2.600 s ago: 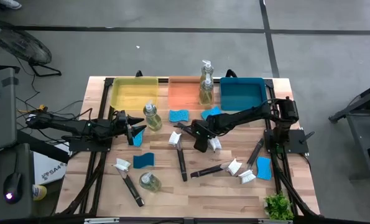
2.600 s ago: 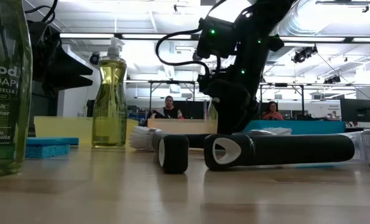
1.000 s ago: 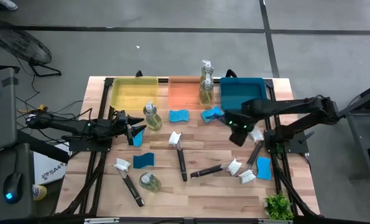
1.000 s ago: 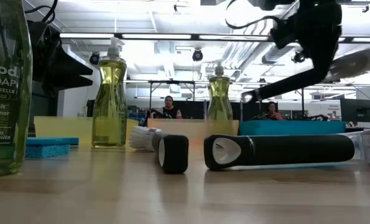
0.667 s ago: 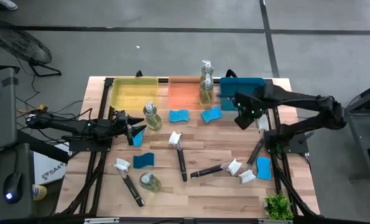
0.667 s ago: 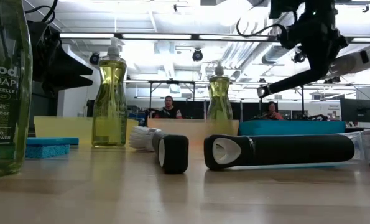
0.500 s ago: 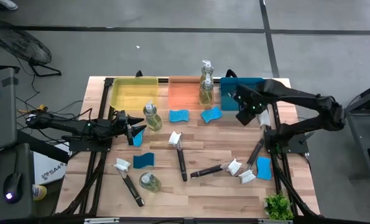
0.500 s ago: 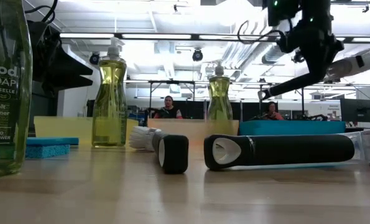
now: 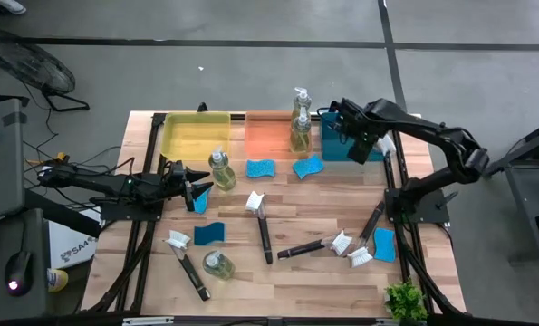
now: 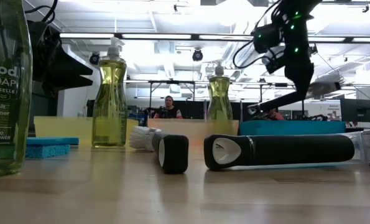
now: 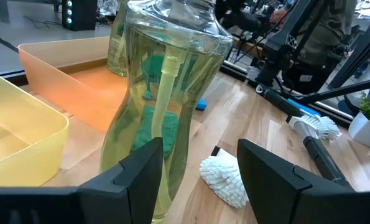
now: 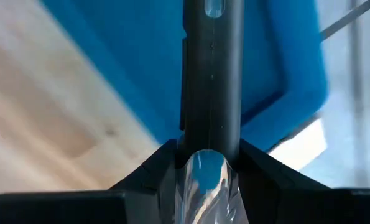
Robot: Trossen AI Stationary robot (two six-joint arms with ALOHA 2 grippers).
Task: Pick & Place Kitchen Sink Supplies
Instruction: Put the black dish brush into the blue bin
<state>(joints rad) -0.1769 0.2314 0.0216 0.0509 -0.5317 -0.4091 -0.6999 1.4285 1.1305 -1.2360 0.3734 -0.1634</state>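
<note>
While raised over the blue tray [image 9: 328, 136] at the upper right of the table in the high view, right gripper [image 9: 360, 145] pinching a dish brush [image 9: 386, 144], white head toward the frame's right. Left gripper [image 9: 195, 190] raised at mid-left, just beside an upright pump bottle [image 9: 218, 169]. Two more bottles [image 9: 298, 122] standing in the orange tray [image 9: 264, 136], top centre; yellow tray [image 9: 192, 136] to its left. Sponges [image 9: 261, 168] and other brushes [image 9: 262, 222] scattered across the wood at centre and lower right. In the low view, right gripper [image 10: 300, 84] high at upper right, brush [image 10: 331, 84] held clear of the table, handle sloping down to the left above the blue tray [image 10: 290, 127]; a lying brush handle [image 10: 284, 151] across the foreground, pump bottle [image 10: 109, 99] upright at left. In the left wrist view, left gripper [image 11: 197, 162] half open, fingers [image 11: 141, 174] at frame bottom, pump bottle [image 11: 166, 81] filling the centre just ahead, not clamped. In the right wrist view, right gripper [image 12: 206, 168] pressed onto the dark brush handle [image 12: 211, 68], blue tray [image 12: 129, 56] beneath.
</note>
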